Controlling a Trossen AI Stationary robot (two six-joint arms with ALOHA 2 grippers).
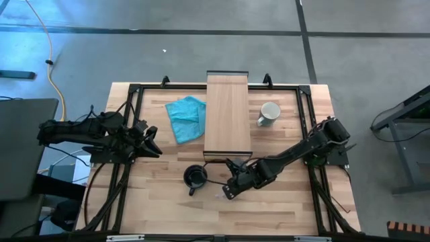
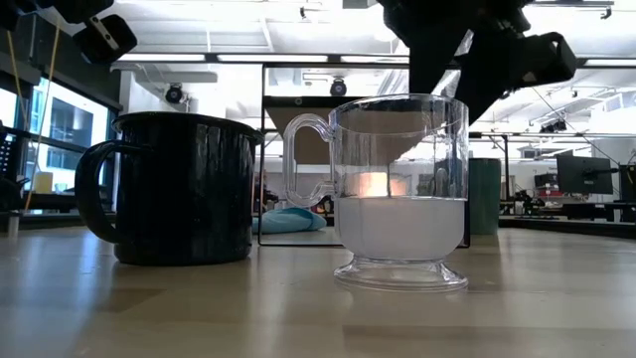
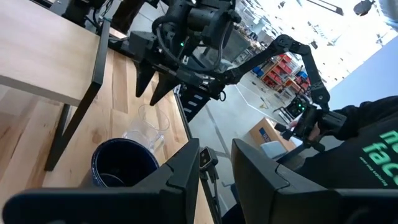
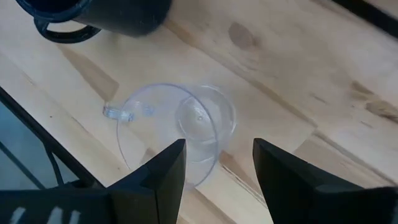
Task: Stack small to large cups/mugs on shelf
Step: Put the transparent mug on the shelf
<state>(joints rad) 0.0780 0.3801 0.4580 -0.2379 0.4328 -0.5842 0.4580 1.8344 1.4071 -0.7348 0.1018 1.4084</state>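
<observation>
1. The right gripper (image 1: 228, 191) hangs just above the clear glass cup (image 2: 399, 189), its fingers (image 4: 155, 177) partly open and released – nothing is grasped, and the cup shows between and below them in the right wrist view.
2. The glass cup stands upright on the wooden surface (image 1: 282, 208), near the front end of the shelf (image 1: 228, 114) and just beside the black mug (image 1: 195, 177) (the two are apart, not touching).
3. The black mug also stands upright on the surface, its handle toward the front edge.
4. The white mug (image 1: 269, 113) sits on the surface just beside the shelf, on the right arm's side, handle pointing at the shelf.
5. A teal cloth (image 1: 186, 117) lies crumpled on the shelf's other side.
6. The left gripper (image 1: 153, 142) waits near the cloth, holding nothing – its fingers (image 3: 180, 177) stand a little apart.
</observation>
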